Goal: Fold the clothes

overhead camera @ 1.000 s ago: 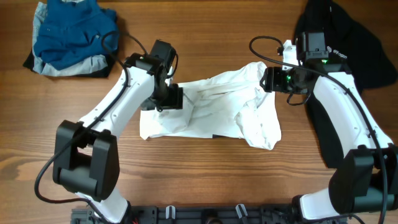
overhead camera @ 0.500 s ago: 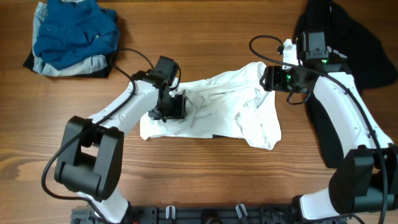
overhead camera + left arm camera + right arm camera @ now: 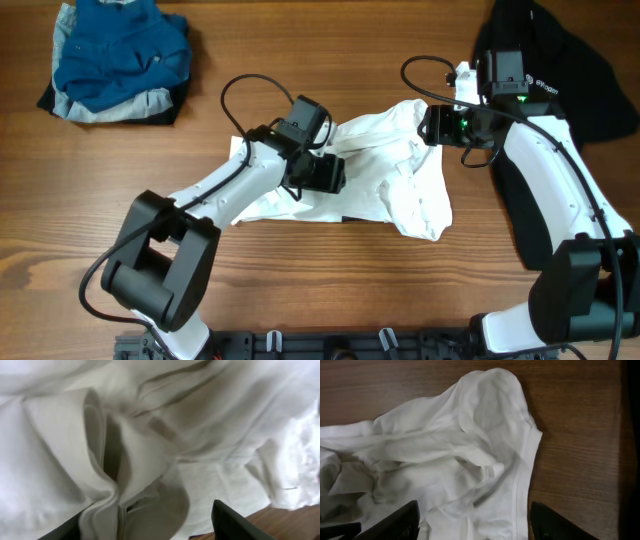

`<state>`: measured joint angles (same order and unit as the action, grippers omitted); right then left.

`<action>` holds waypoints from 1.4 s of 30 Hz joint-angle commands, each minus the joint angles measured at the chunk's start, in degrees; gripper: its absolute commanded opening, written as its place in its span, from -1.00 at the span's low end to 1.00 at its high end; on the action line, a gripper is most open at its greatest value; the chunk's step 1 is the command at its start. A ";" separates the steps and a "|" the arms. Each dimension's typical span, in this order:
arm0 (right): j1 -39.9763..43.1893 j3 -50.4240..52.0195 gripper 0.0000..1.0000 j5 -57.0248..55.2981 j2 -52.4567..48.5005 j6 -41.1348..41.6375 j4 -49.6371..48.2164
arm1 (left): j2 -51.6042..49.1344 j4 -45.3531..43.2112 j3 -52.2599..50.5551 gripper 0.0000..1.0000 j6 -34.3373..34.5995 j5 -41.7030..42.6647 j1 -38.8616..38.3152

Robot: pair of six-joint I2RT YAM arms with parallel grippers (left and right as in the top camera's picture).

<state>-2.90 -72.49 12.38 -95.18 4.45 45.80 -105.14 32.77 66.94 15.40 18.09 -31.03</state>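
A crumpled white garment (image 3: 400, 190) lies spread across the middle of the wooden table. My left gripper (image 3: 325, 175) is low over its middle. In the left wrist view the fingers (image 3: 145, 520) stand wide apart, open, with a raised fold of white cloth (image 3: 225, 420) between them. My right gripper (image 3: 432, 128) is at the garment's upper right corner. In the right wrist view it (image 3: 474, 520) is open, just above the hemmed edge of the white cloth (image 3: 470, 435).
A pile of blue and grey clothes (image 3: 120, 50) sits at the back left. A black garment (image 3: 560, 70) lies at the back right, partly under my right arm. Bare wood (image 3: 320, 280) runs along the front of the table.
My left arm has swept to the right across the white garment, from its left part to its middle. The right arm has not moved.
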 commanded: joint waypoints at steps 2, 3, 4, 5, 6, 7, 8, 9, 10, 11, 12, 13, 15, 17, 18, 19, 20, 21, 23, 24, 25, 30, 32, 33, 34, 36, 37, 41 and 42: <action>-0.13 -0.90 0.43 -0.42 -0.46 0.24 -0.13 | -0.50 -1.77 0.09 0.35 0.11 4.66 -0.63; -0.13 -0.90 0.43 -0.31 -0.46 0.22 -0.13 | -0.50 -1.77 0.22 0.35 0.09 4.66 -0.63; -0.13 -0.90 0.43 -0.31 -0.46 0.24 -0.15 | -0.50 -1.86 0.26 0.35 0.07 4.66 -0.63; -0.13 -0.90 0.43 -0.31 -0.46 0.24 -0.15 | -0.50 -2.05 0.28 0.36 0.09 4.66 -0.63; -0.13 -0.90 0.43 -0.31 -0.46 0.24 -0.13 | -0.50 -2.03 0.42 0.37 0.07 4.63 -0.61; -0.13 -0.90 0.42 -0.31 -0.48 0.22 -0.13 | -0.50 -2.05 0.76 0.38 0.04 4.63 -0.57; -0.13 -0.90 0.43 -0.31 -0.46 0.24 -0.15 | -0.50 -2.03 1.33 0.40 0.04 4.61 -0.57; -0.13 -0.90 0.43 -0.31 -0.46 0.24 -0.15 | -0.39 -1.99 1.97 0.41 0.04 4.63 -0.59; -0.13 -0.90 0.43 -0.31 -0.46 0.22 -0.15 | -0.28 -1.99 2.58 0.42 0.02 4.63 -0.59; -0.13 -0.90 0.42 -0.31 -0.46 0.24 -0.13 | -0.13 -1.95 3.28 0.42 0.02 4.63 -0.59; -0.13 -0.90 0.43 -0.31 -0.48 0.22 -0.13 | 0.07 -1.92 4.20 0.43 0.04 4.66 -0.59; -0.13 -0.90 0.43 -0.31 -0.48 0.24 -0.11 | 0.20 -1.90 4.79 0.43 0.04 4.66 -0.59; -0.13 -0.90 0.43 -0.31 -0.48 0.22 -0.11 | 0.68 -1.36 5.27 0.47 0.07 5.11 -0.66; -0.13 -0.90 0.43 -0.33 -0.46 0.24 -0.09 | 0.74 1.75 5.27 0.50 -0.02 5.01 -0.63; -0.13 -0.90 0.43 -0.31 -0.46 0.22 -0.11 | 0.72 3.69 5.27 0.51 -0.15 4.37 -0.59; -0.13 -0.90 0.43 -0.33 -0.48 0.22 -0.13 | 0.72 6.14 5.27 0.51 -0.17 2.40 -0.59; -0.13 -0.90 0.43 -0.31 -0.46 0.22 -0.13 | 0.74 8.13 5.27 0.52 -0.15 0.07 -0.59; -0.13 -0.90 0.43 -0.33 -0.46 0.20 -0.15 | 0.79 10.36 5.29 0.52 -0.15 -2.78 -0.57; -0.13 -0.90 0.43 -0.31 -0.48 0.20 -0.20 | 0.81 13.86 5.31 0.52 -0.15 -7.41 -0.28; -0.13 -0.90 0.43 -0.33 -0.48 0.17 -0.20 | 0.94 14.84 5.31 0.52 -0.15 -8.07 0.09; -0.13 -0.90 0.43 -0.33 -0.46 0.15 -0.20 | 1.01 15.61 5.31 0.52 -0.15 -8.15 0.48; -0.13 -0.90 0.43 -0.33 -0.48 0.17 -0.15 | 1.01 16.37 5.29 0.47 -0.13 -8.09 1.03; -0.13 -0.90 0.43 -0.31 -0.48 0.20 -0.20 | 1.01 15.87 5.29 0.45 -0.11 -6.10 0.79; -0.13 -0.90 0.43 -0.33 -0.48 0.22 -0.20 | 1.01 15.45 5.29 0.43 -0.11 -4.31 0.61; -0.13 -0.90 0.44 -0.33 -0.48 0.20 -0.20 | 1.01 14.88 5.29 0.41 -0.11 -2.58 0.33; -0.13 -0.90 0.43 -0.33 -0.48 0.20 -0.20 | 1.01 13.57 5.29 0.40 -0.09 0.20 -0.57; -0.13 -0.90 0.44 -0.31 -0.48 0.22 -0.20 | 1.01 12.39 5.29 0.40 0.13 1.68 -1.57; -0.13 -0.90 0.44 -0.33 -0.48 0.20 -0.17 | 1.01 10.84 5.29 0.41 0.68 3.15 -4.55; -0.13 -0.90 0.44 -0.33 -0.48 0.20 -0.20 | 1.01 10.56 5.29 0.42 1.14 3.13 -5.29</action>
<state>-2.90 -72.49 12.40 -95.18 4.45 45.78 -105.10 44.05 71.75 15.44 18.15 -33.85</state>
